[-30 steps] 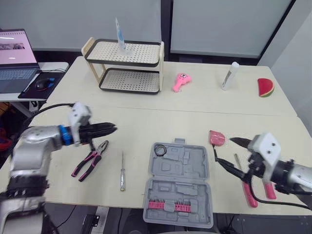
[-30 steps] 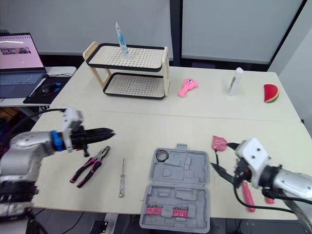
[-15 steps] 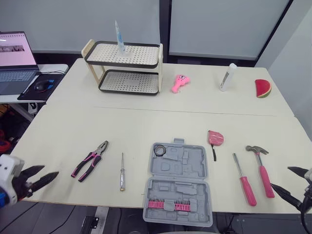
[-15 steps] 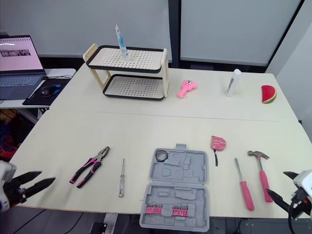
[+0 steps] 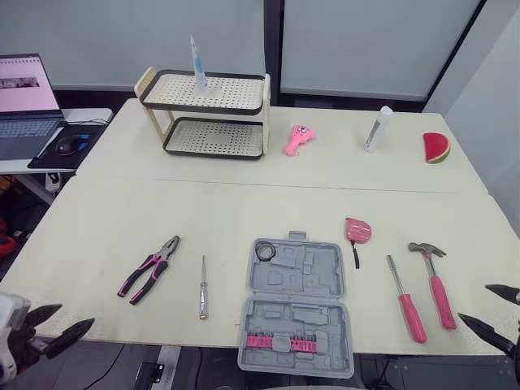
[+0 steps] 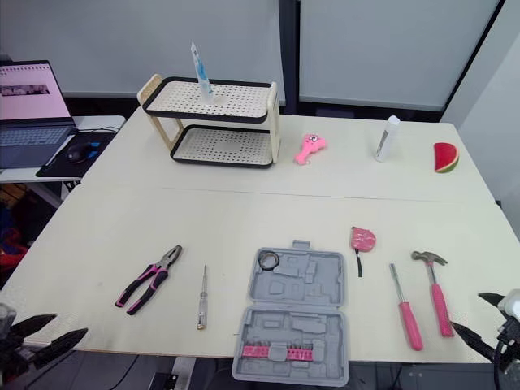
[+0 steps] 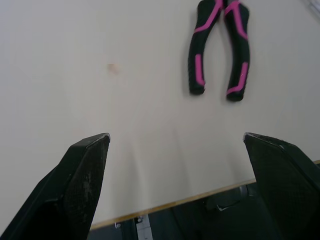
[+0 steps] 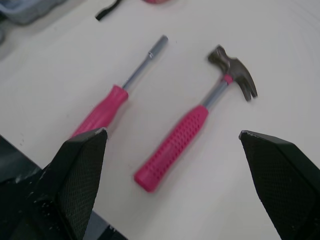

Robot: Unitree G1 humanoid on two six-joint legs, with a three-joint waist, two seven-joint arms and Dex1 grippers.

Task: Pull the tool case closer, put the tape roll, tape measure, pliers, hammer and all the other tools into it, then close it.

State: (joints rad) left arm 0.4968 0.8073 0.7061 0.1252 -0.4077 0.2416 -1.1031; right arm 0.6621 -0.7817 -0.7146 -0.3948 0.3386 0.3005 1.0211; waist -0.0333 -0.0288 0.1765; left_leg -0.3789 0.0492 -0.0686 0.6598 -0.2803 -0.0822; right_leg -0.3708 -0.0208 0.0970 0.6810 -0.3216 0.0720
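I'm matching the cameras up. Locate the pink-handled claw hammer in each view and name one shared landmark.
Left eye view: pink-handled claw hammer lies near the right front edge of the table.
Right eye view: hammer at the same spot.
Right wrist view: hammer lies diagonally, claw head farthest from the camera.
Left wrist view: looks at black-and-pink pliers instead.
Shared landmark: the pink-handled nut driver lying beside it.

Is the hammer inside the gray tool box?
No, the hammer lies on the table to the right of the open tool case, beside the pink-handled driver.
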